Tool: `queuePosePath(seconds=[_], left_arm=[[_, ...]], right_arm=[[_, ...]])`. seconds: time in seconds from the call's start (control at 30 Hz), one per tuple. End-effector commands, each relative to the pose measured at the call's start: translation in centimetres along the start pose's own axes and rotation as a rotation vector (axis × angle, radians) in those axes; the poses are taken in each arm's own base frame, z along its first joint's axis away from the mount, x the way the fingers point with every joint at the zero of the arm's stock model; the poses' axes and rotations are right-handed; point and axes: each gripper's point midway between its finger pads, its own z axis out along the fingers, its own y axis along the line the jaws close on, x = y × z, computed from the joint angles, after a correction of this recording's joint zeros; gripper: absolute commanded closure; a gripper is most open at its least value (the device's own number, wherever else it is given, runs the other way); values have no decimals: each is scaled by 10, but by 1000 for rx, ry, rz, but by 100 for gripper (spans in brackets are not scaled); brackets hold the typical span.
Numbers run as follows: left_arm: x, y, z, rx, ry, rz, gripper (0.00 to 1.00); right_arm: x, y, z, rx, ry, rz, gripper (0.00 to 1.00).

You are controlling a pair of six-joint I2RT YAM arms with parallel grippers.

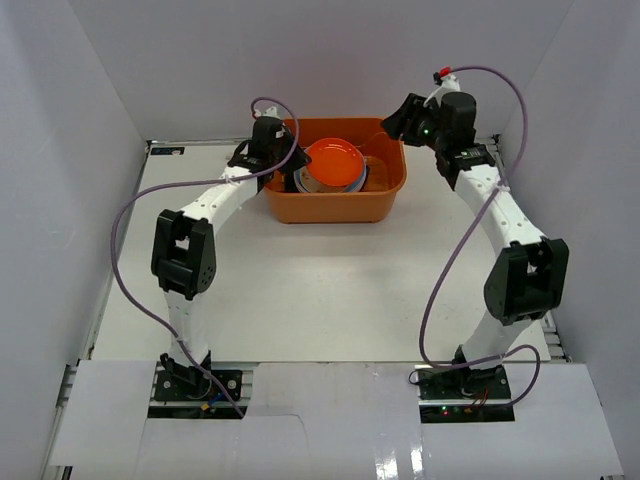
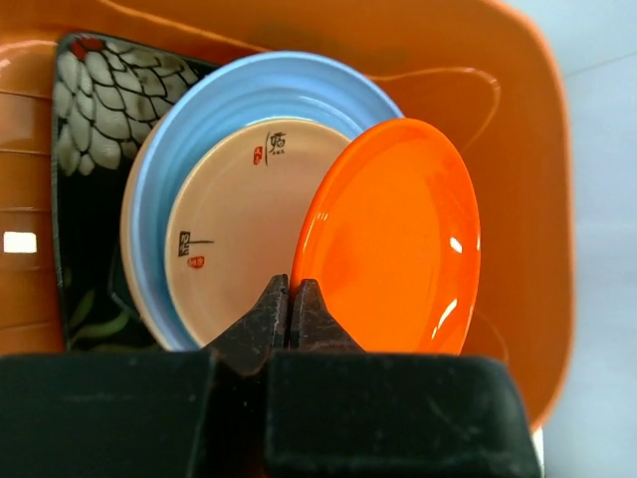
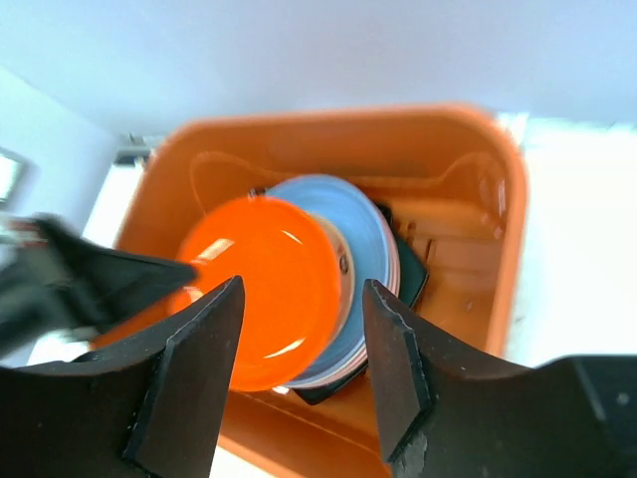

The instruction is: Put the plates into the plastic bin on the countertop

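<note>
Two arms reach to the orange bin (image 1: 330, 208) at the back of the desk (image 1: 330, 290); the left end effector (image 2: 290, 304) is pinched tight on the rim of an orange plate (image 2: 393, 239), held tilted inside the bin; beside it a beige plate (image 2: 234, 234) lies in a blue plate (image 2: 249, 95) on a dark patterned dish (image 2: 100, 100); the right end effector (image 3: 302, 299) hangs above the bin, fingers spread wide, holding nothing.

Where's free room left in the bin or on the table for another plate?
Bare: the right end of the plastic bin, between the orange plate and the right wall; also the countertop in front of the bin. Crowded: the bin's left and middle, with stacked plates plus the left gripper.
</note>
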Motion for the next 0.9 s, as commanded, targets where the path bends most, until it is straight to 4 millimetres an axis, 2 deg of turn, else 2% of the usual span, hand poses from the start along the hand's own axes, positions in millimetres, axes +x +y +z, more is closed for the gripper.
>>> queuePosePath(seconds=[0.0, 0.07, 0.1, 0.17, 0.23, 0.27, 0.33, 0.37, 0.4, 0.5, 0.53, 0.63, 0.67, 0.7, 0.73, 0.77, 0.83, 0.87], left_arm=[[-8, -16, 7, 58, 16, 4, 100], [-4, -5, 14, 12, 17, 14, 100], [-3, 1, 18, -10, 15, 16, 99], [-4, 9, 19, -41, 2, 36, 81], [-6, 11, 20, -53, -4, 55, 66], [-8, 12, 20, -55, -7, 73, 45], [-14, 6, 18, -42, -14, 86, 24], [-16, 3, 16, -32, -17, 101, 4], [-18, -2, 14, -14, -16, 110, 2], [-40, -28, -2, 48, -61, 135, 2], [-54, -44, -16, 92, -88, 143, 2], [-72, -76, -45, 189, -129, 179, 2], [-84, -91, -67, 226, -161, 193, 2], [-91, -99, -80, 255, -186, 204, 2], [-91, -110, -94, 301, -188, 219, 2], [-92, -118, -118, 338, -204, 234, 2], [-92, -130, -146, 402, -228, 263, 2], [-73, -120, -149, 405, -185, 260, 2]], right_arm=[[-46, 28, -33, -82, -167, -86, 43], [-52, 40, -45, -124, -194, -89, 40], [-42, 41, -47, -143, -172, -84, 38], [-42, 46, -55, -160, -178, -88, 32], [-35, 49, -61, -179, -175, -85, 22], [-32, 50, -62, -185, -170, -83, 14], [-27, 53, -66, -197, -160, -74, 2], [-26, 55, -69, -200, -162, -74, 10], [-26, 56, -71, -201, -163, -74, 10], [-34, 63, -87, -198, -195, -92, 10], [-32, 63, -90, -191, -193, -90, 10], [-35, 66, -104, -194, -220, -111, 10], [-35, 67, -107, -197, -224, -115, 10], [-40, 73, -118, -210, -242, -122, 10], [-42, 78, -125, -224, -253, -128, 10], [-39, 82, -131, -246, -257, -135, 10], [-52, 97, -158, -283, -321, -157, 10], [-53, 95, -164, -277, -355, -159, 10]])
